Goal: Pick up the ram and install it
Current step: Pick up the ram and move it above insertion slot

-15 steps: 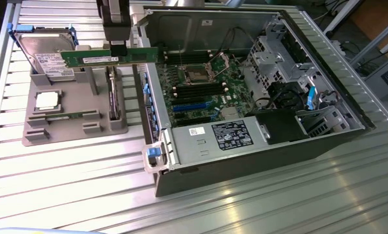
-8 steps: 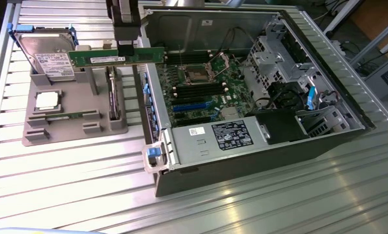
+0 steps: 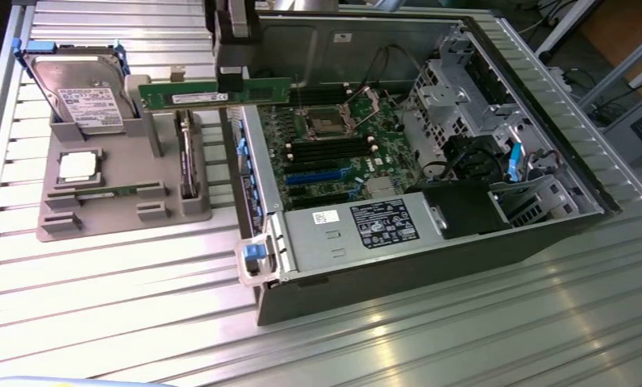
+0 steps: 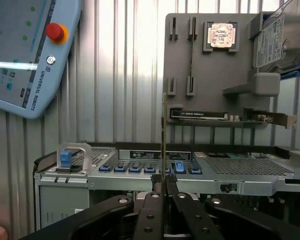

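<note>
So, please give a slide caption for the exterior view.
Gripper holds the ram in the air, near the grey holder and open computer case.

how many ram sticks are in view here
2. One ram is gripped in the end effector over the case edge; a second stick stands in the gray holder beside the processor. More could be hidden in motherboard slots.

Long narrow green ram [image 3: 181, 93], pale label on its face. Held aloft, level, standing on long edge, pinched in gripper [image 3: 231, 81] past its middle. Hung over near wall of open computer case [image 3: 407, 266]. Seen edge-on in wrist view.
</note>
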